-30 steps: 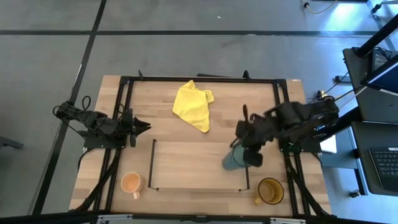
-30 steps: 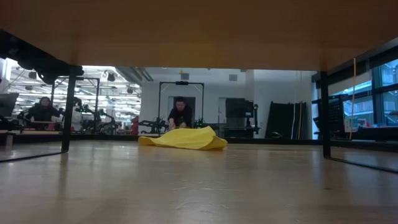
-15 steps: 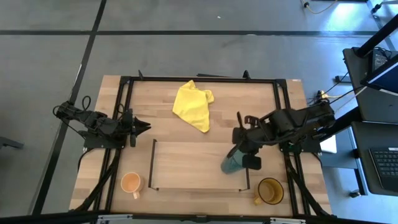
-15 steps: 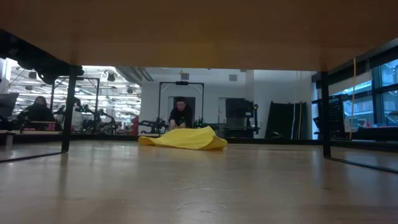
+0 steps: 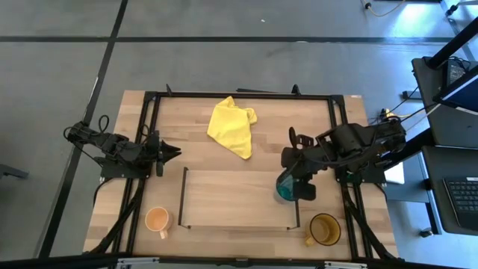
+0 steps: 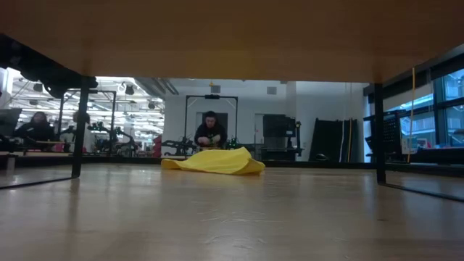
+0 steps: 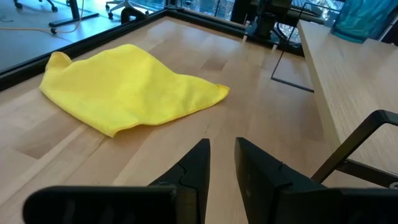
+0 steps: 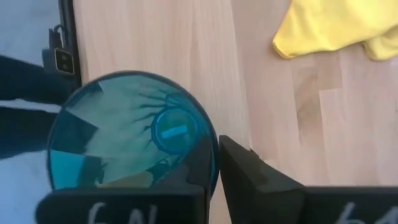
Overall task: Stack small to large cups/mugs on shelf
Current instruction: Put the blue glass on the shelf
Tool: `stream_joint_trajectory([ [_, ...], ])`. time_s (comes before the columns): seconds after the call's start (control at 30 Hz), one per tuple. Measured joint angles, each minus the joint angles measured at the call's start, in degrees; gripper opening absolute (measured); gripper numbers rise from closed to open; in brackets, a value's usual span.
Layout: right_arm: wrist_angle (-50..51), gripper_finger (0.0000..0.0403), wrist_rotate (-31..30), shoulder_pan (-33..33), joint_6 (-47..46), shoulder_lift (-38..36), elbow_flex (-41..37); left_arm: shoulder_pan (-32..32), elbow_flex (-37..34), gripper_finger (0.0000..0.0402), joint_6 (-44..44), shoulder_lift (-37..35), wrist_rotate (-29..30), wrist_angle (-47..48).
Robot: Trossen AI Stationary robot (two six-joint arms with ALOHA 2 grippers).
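Teal ribbed plastic fills the space under my right end effector: the tumbler stands at the right-hand end of the shelf, directly below me, its mouth open upward toward my wrist so its long axis runs vertical, or close to it. One of my fingers sits just outside its rim, so I judge I am pinching the wall, though whether I am about to let go I cannot say. As I read it, this is the first of three vessels on the board. The amber mug waits on the bench just off the shelf's right end, nearest me, and the small orange mug sits well away past the far end. My left end effector, fingers nearly pressed together and holding nothing, idles by the yellow cloth.
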State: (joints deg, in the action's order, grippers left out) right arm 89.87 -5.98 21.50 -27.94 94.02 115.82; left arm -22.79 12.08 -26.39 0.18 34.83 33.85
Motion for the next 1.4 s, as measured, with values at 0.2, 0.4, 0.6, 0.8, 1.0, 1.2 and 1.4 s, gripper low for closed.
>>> stream_joint_trajectory([
  [0.2, -3.14, 0.0032, 0.14, 0.0, 0.01, -0.07, 0.27, 0.0, 0.0, 0.0069, 0.0, 0.0, 0.0, 0.01],
  [0.4, -4.41, 0.0032, 1.17, 0.0, 0.0, -0.04, 0.27, 0.0, 0.0, 0.0069, 0.0, 0.01, 0.0, 0.01],
  [0.6, -5.63, 0.0032, 1.59, 0.0, 0.07, -0.04, 0.26, 0.0, 0.0, 0.0069, 0.0, 0.0, 0.0, 0.01],
  [0.8, -5.69, 0.0032, 3.47, -0.74, 0.02, 0.02, -0.95, 0.0, 0.0, 0.0069, 0.0, -0.01, 0.0, -0.01],
  [1.0, -5.26, 0.0045, 3.56, -1.67, 0.16, 0.02, -1.0, 0.0, 0.0, 0.0069, -0.01, 0.0, 0.0, 0.01],
  [1.2, -6.38, 0.0068, 4.67, -2.61, 0.24, 0.02, -1.02, 0.0, 0.0, 0.0069, -0.01, -0.01, 0.0, 0.01],
  [1.4, -8.63, 0.0069, 6.19, -2.65, 1.11, 0.18, -1.02, 0.0, 0.0, 0.0069, 0.0, 0.01, 0.0, -0.01],
])
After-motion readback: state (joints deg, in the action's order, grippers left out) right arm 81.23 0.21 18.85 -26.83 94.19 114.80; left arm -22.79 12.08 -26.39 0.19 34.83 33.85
